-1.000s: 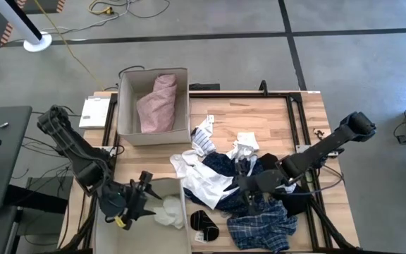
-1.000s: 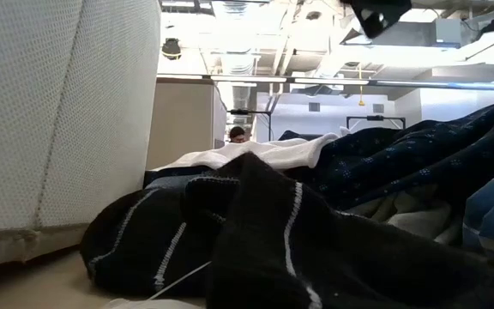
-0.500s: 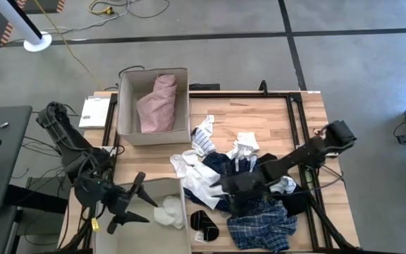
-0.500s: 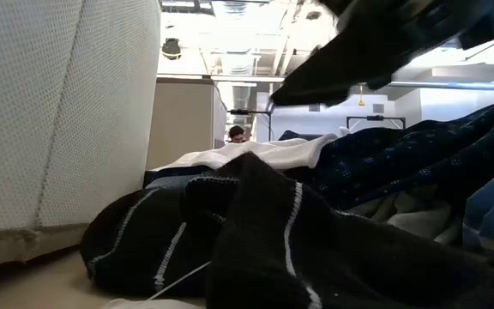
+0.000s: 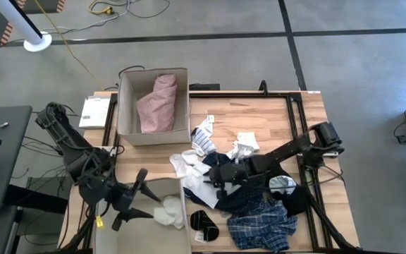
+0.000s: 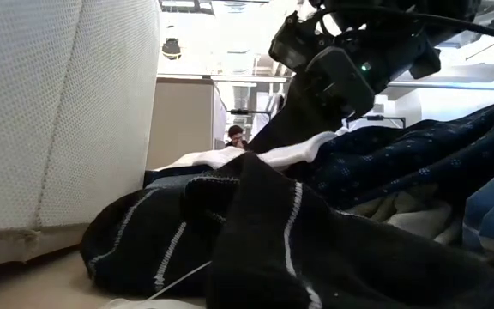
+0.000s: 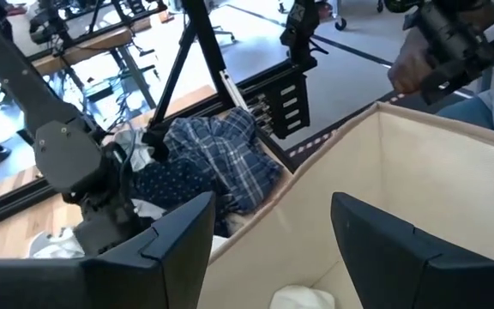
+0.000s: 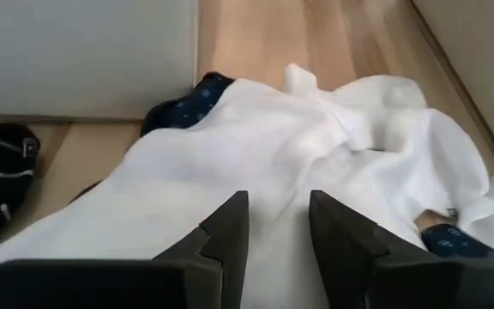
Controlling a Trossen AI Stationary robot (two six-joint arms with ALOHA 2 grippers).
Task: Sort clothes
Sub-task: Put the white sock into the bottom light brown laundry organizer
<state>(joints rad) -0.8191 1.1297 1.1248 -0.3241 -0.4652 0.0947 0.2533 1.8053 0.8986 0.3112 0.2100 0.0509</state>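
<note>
Right wrist view puts the white garment (image 8: 256,184) directly under the right claw (image 8: 277,227), fingers narrowly parted and empty, far nearer than the wide-open left claw (image 5: 138,200).

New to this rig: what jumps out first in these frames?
The tangled heap of clothes on the wooden table, white, navy dotted and blue plaid, with the right gripper open just over a white garment at the heap's left edge. Next, the pink garment filling the far box. The left gripper hangs open over the near box, where a white piece lies.
</note>
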